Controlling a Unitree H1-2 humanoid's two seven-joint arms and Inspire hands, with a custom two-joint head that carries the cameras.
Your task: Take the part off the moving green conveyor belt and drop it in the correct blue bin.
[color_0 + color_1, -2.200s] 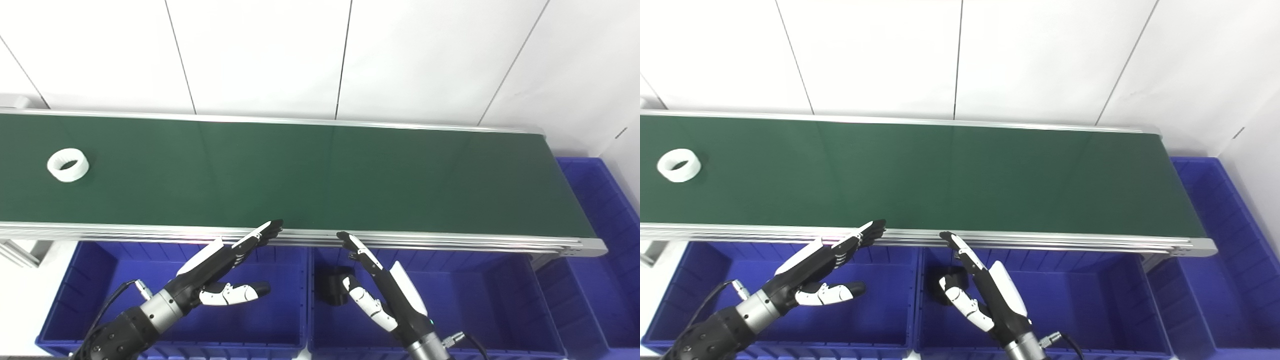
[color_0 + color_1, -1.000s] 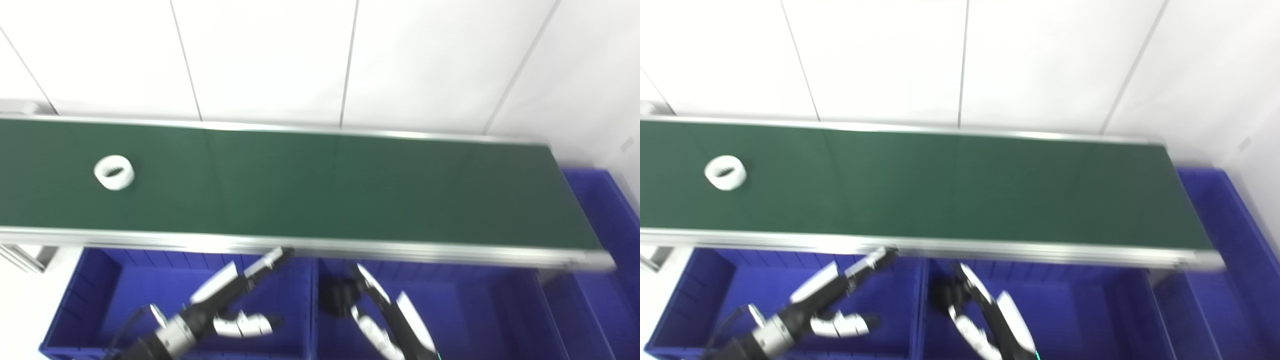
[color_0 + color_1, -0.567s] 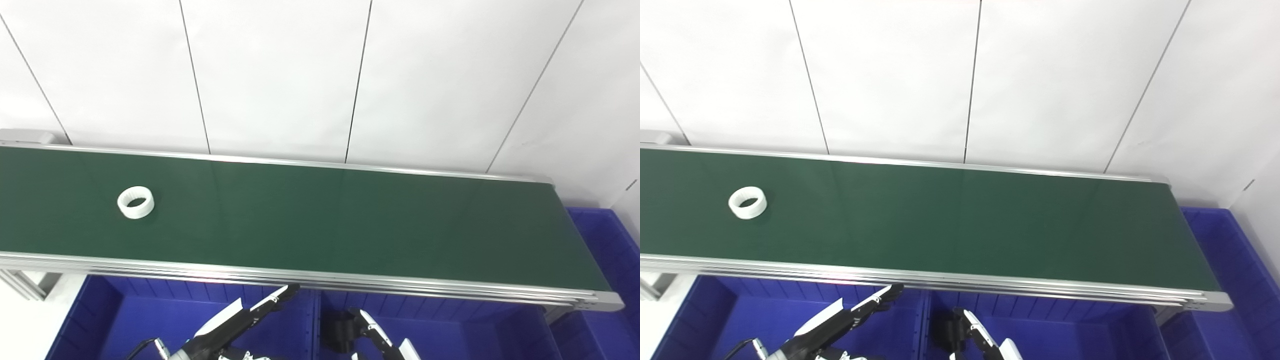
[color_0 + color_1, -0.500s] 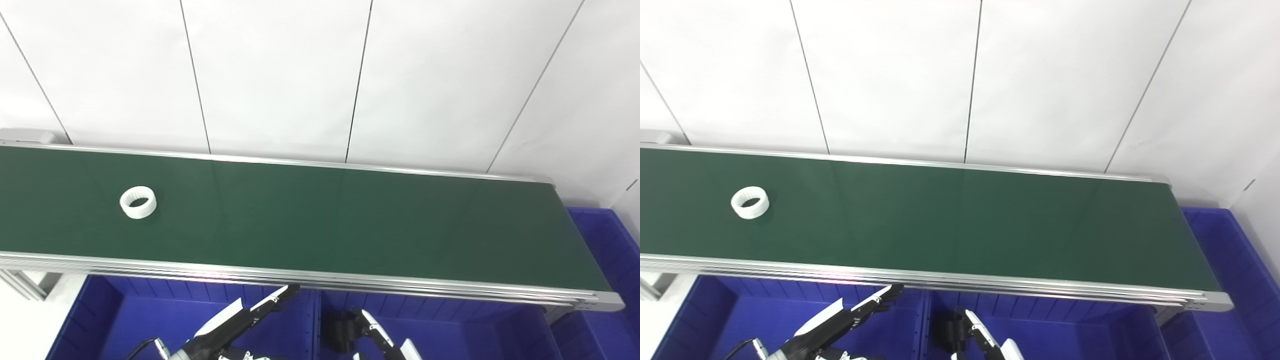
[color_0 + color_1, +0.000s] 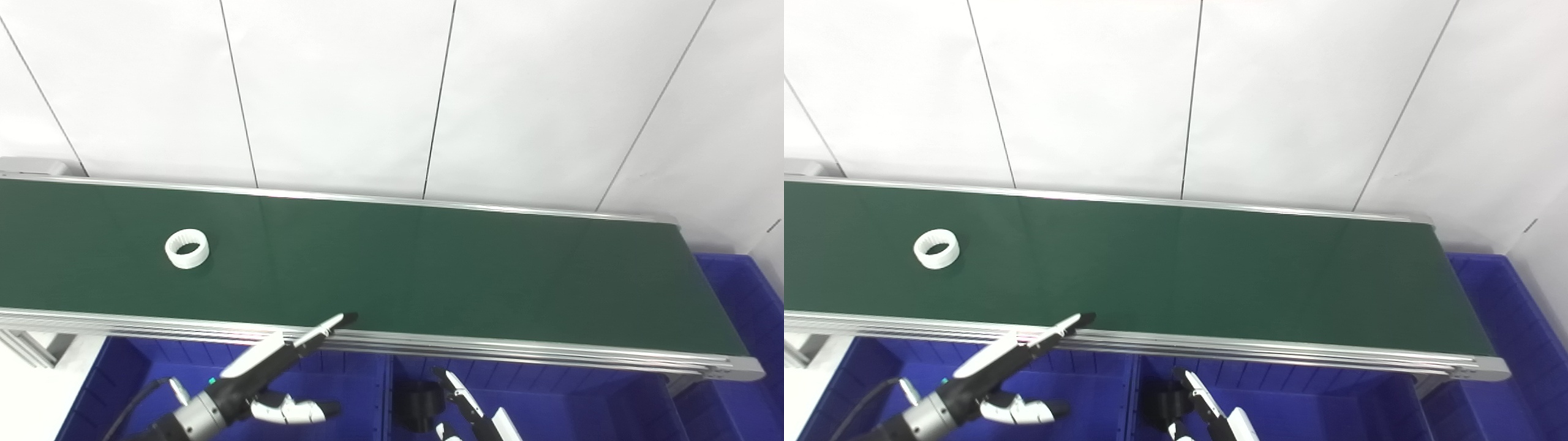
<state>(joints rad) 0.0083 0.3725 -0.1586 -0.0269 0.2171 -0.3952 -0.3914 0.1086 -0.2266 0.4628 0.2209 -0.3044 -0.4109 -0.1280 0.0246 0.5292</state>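
A white ring-shaped part (image 5: 187,248) lies flat on the green conveyor belt (image 5: 429,269), left of the middle; it also shows in the right eye view (image 5: 936,248). My left hand (image 5: 275,361) is open and empty, fingers straight, its tips over the belt's near rail, well right of and nearer than the ring. My right hand (image 5: 474,413) shows only partly at the bottom edge, over the middle blue bin (image 5: 551,404), fingers extended and holding nothing.
A black cylindrical part (image 5: 418,405) lies in the middle bin beside my right hand. A left blue bin (image 5: 122,392) sits under my left hand. Another blue bin (image 5: 747,294) stands past the belt's right end. A white panelled wall is behind.
The ring has ridden the belt to the right. My left hand is still at the belt's near rail. The camera tilted up earlier; it is steady over the last half second.
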